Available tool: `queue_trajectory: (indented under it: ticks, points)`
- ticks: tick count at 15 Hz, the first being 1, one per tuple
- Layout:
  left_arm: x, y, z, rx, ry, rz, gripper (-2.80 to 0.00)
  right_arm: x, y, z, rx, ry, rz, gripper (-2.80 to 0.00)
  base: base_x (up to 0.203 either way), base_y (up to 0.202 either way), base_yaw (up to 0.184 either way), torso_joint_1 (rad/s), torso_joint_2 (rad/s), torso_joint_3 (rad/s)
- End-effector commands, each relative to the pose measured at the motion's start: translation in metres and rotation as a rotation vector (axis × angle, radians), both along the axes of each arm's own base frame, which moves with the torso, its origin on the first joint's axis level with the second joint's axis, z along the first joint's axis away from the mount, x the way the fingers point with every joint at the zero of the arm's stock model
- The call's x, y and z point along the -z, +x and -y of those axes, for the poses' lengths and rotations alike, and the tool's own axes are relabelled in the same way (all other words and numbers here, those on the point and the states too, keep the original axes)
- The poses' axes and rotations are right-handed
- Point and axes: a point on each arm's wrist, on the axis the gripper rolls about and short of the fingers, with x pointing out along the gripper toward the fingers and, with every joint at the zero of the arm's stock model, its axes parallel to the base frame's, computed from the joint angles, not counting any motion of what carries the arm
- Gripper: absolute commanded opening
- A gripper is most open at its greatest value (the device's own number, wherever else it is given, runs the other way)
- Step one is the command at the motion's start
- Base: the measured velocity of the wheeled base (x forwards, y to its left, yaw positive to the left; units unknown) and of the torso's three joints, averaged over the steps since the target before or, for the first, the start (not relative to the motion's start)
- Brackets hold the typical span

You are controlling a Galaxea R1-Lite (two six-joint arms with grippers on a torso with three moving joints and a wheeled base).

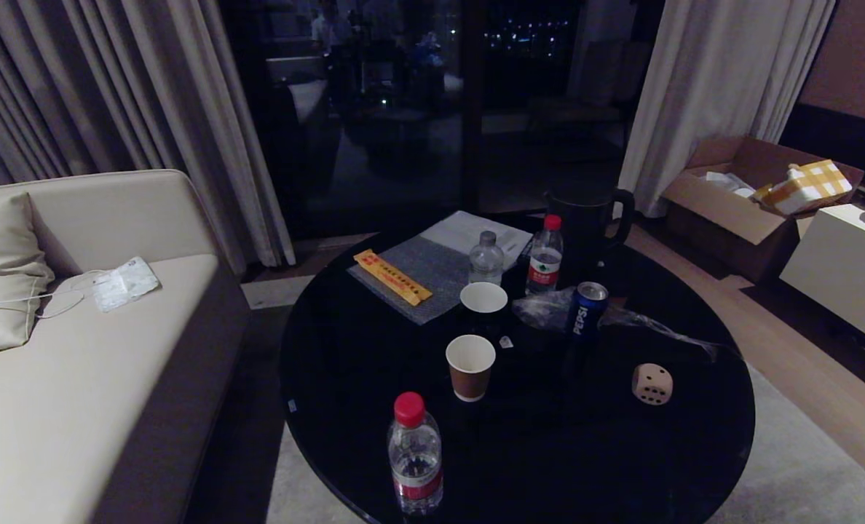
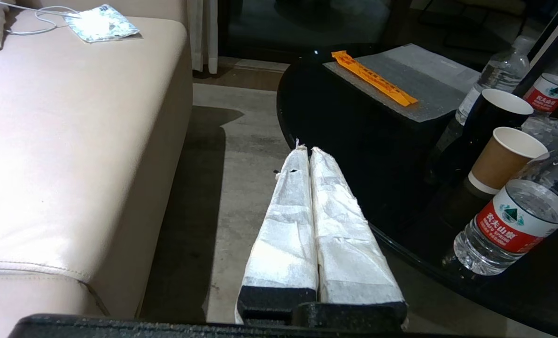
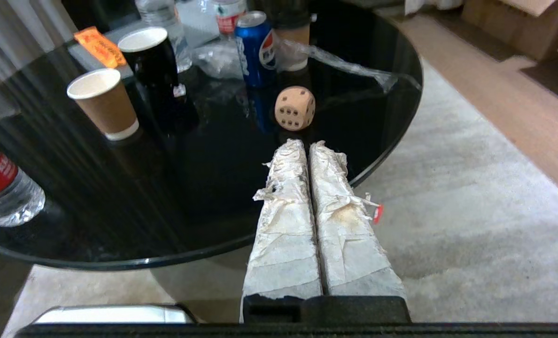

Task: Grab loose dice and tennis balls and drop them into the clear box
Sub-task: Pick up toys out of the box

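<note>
A beige die point(image 1: 652, 383) with dark pips sits on the right part of the round black table point(image 1: 345, 364). In the right wrist view the die point(image 3: 295, 108) lies just beyond my right gripper point(image 3: 306, 143), which is shut and empty, hanging over the table's near edge. My left gripper point(image 2: 306, 150) is shut and empty too, held over the floor between the sofa and the table's left rim. Neither arm shows in the head view. The tennis balls and the clear box are out of view.
On the table stand a brown paper cup point(image 1: 470, 366), a black cup point(image 1: 483, 302), a Pepsi can point(image 1: 587, 308), three water bottles point(image 1: 416, 455), a dark jug point(image 1: 585, 218), crumpled clear plastic point(image 1: 549, 309) and a grey mat point(image 1: 418, 276). A beige sofa point(image 1: 76, 378) is left, cardboard box point(image 1: 738, 193) far right.
</note>
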Motion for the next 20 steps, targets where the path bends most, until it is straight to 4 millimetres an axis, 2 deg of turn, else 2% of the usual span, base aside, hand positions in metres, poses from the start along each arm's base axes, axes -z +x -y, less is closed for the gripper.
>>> queue_trajectory:
  ticks: [1, 20]
  points:
    - [0.0003, 0.0002, 0.0, -0.001, -0.001, -0.002, -2.8, 0.0, 0.0001, 0.0, 0.0, 0.0, -0.002, -2.8, 0.0, 0.0, 0.0, 0.0, 0.0, 0.0]
    - [0.0004, 0.0001, 0.0, -0.001, -0.001, -0.001, -2.8, 0.0003, 0.0002, -0.0001, -0.004, -0.021, -0.003, -2.8, 0.0, 0.0, 0.0, 0.002, 0.0, -0.177]
